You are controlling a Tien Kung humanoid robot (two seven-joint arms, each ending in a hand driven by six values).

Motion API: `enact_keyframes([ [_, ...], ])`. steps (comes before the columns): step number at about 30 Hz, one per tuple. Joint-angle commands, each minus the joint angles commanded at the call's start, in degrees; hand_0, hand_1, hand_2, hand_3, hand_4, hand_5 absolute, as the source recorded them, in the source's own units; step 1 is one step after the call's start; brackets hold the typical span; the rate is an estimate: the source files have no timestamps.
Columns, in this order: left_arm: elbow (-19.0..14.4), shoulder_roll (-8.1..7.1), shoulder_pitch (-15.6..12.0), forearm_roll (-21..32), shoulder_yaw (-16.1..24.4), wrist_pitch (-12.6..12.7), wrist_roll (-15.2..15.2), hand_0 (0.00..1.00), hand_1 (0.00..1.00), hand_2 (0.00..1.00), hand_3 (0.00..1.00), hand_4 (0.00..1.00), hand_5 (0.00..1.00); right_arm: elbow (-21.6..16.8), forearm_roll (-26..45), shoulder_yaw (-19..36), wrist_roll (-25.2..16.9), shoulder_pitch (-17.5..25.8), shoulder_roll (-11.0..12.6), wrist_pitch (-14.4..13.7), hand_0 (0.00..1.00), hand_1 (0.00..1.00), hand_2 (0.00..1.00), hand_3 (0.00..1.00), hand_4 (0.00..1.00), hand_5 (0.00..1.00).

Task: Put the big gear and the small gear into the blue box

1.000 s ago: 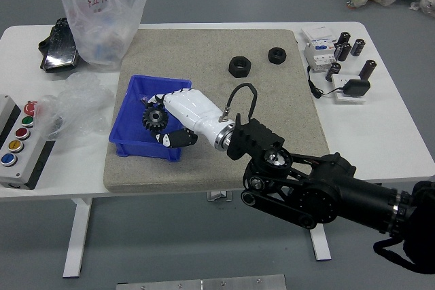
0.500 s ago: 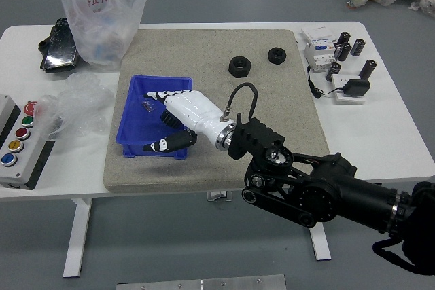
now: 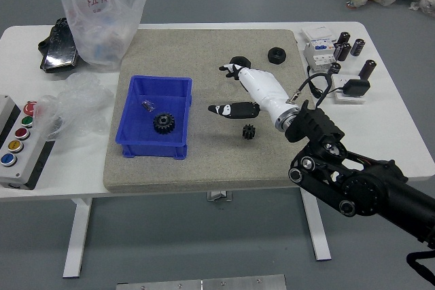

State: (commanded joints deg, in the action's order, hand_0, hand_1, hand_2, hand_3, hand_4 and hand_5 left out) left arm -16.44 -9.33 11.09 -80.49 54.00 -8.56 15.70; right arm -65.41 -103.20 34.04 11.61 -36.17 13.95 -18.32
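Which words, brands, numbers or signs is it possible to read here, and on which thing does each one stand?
None can be read with certainty.
Plastic bag: red marks that look like lettering, too blurred and creased to quote.
White carton: small dark print, too small to read.
Blue box, gear in it and gear on the mat: no lettering visible.

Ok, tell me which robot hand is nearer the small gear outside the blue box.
Right. The right hand is just beyond the small gear, seen from the camera; the left hand is out of view.
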Motion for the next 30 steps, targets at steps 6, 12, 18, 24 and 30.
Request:
enact_keyframes([
  [6,0.09,0.19,0.17,0.06,-0.16,-0.01,-0.49,0.722,0.605,0.553,0.663,0.678,0.464,0.81,0.42,-0.69,-0.29,3.93,1.46,0.95,0.649,0.690,0.715,0.786,0.912,0.508],
  [12,0.14,0.28,0.32,0.12,-0.43,-0.01,-0.83,0.722,0.605,0.554,0.664,0.677,0.465,1.10,0.89,-1.61,-0.62,5.44,1.67,1.14,0.642,0.687,0.710,0.784,0.902,0.493],
  [18,0.17,0.22,0.21,-0.05,-0.30,0.01,-0.87,0.722,0.605,0.554,0.665,0.678,0.467,1.59,1.28,-2.02,-0.67,5.43,1.86,0.49,0.628,0.645,0.522,0.769,0.879,0.480],
  [24,0.16,0.30,0.18,-0.11,-0.20,-0.05,-0.81,0.722,0.605,0.557,0.667,0.678,0.468,2.32,1.41,-2.98,-0.36,5.33,1.68,-0.48,0.614,0.606,0.408,0.662,0.642,0.303],
  [30,0.11,0.30,0.29,-0.02,-0.22,-0.12,-0.77,0.722,0.605,0.558,0.668,0.678,0.470,3.04,0.94,-4.59,0.18,5.25,1.31,-0.89,0.607,0.585,0.377,0.646,0.595,0.266],
])
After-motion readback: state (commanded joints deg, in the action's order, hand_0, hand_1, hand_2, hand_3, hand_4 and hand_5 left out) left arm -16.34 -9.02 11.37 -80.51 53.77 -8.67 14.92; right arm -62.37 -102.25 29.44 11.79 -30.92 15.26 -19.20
